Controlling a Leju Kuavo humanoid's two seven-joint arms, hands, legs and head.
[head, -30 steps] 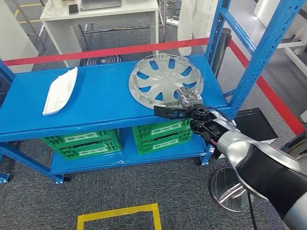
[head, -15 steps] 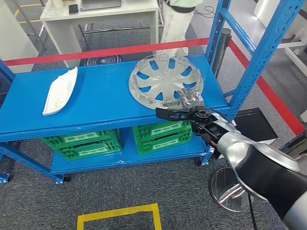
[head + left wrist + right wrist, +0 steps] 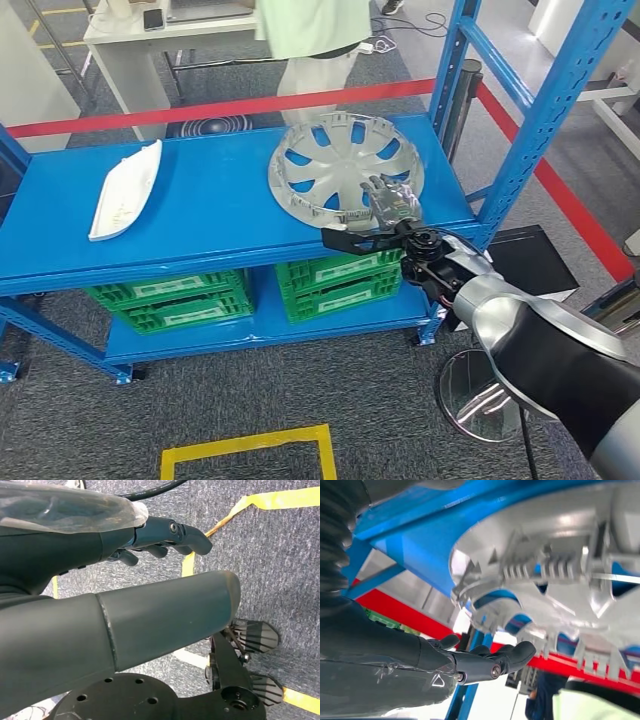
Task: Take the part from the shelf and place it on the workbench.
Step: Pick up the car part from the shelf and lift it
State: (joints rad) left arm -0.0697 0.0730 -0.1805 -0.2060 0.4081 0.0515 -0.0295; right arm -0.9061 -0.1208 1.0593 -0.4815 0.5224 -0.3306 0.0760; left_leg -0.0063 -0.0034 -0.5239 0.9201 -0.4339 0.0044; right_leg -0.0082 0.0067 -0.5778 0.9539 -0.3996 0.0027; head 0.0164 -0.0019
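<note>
Your right hand [image 3: 381,222] sits at the near rim of the wheel cover [image 3: 346,168], which lies face down on the upper deck of the blue shelf [image 3: 204,215], towards its right end. You have the dark wrist camera mount along the front edge of the deck, below the rim, while the fingers are over the cover's edge. That reads as a rim pinch being set up: the cover is broad and shallow, so its edge is the only place a hand can get purchase. From the right wrist view the fingers [image 3: 486,661] are just above the upturned ribbed underside of the cover [image 3: 554,565] with a visible gap, so I judge the hand open, holding nothing yet.

The cover overhangs nothing; you will likely need to slide or tip it towards you before the fingers can get beneath.

Your left hand [image 3: 166,532] hangs by your side over the carpet, fingers loosely curled and empty. A white trim piece [image 3: 125,188] lies well apart at the shelf's left end. A person [image 3: 313,40] stands behind the red tape.
</note>
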